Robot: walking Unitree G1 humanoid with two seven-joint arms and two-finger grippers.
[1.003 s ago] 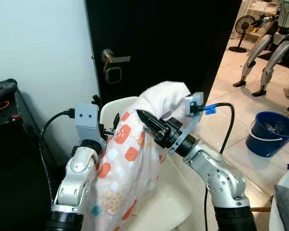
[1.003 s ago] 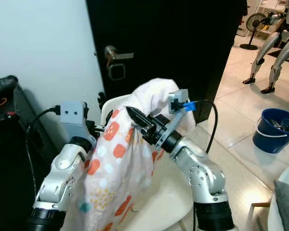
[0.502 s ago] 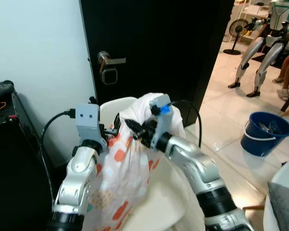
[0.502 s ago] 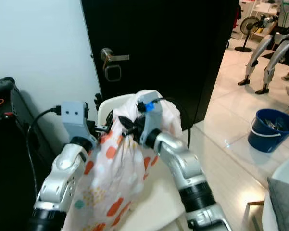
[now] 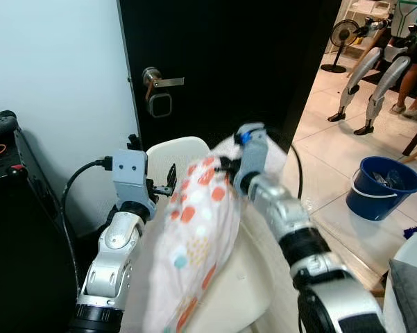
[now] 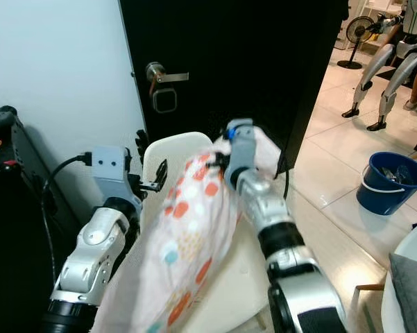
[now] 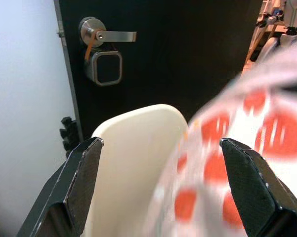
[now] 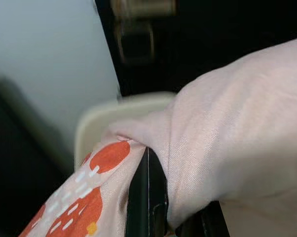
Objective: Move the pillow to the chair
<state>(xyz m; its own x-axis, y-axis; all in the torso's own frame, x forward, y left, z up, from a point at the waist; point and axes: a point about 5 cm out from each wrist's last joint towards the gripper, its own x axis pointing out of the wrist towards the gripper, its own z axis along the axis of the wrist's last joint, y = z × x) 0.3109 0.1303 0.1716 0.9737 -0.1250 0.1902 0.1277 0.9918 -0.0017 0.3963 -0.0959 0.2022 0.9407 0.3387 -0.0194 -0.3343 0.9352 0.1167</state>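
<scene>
1. The black door point(image 5: 229, 62) stands behind everything, its metal lever handle point(image 5: 155, 78) near its left edge, and a pale wall point(image 5: 52, 62) runs to its left.
2. The white chair point(image 5: 168, 152) stands in front of the door, its rounded backrest upright and its seat toward the robot, so it is ready to take the load.
3. The pillow point(image 5: 198, 236), white with orange, yellow and teal spots, hangs lengthwise over the chair's seat. Its upper end is bunched near the top edge of the backrest, and its body drapes down toward the seat's front edge. It looks part lowered, probably not yet resting fully.
4. The right pincer point(image 8: 153, 197) is clenched on a fold of the pillow's top corner; the right wrist view shows cloth gathered around the black fingers. Holding from the top likely lets the pillow hang and settle onto the seat.
5. The left pincer point(image 7: 160, 185) is released, its fingers spread wide with the pillow's spotted side and the backrest between them, touching neither as far as I can tell. It seems placed to steady the pillow's side.
6. A blue bucket point(image 5: 383, 191) sits on the tiled floor, well apart at the right
</scene>
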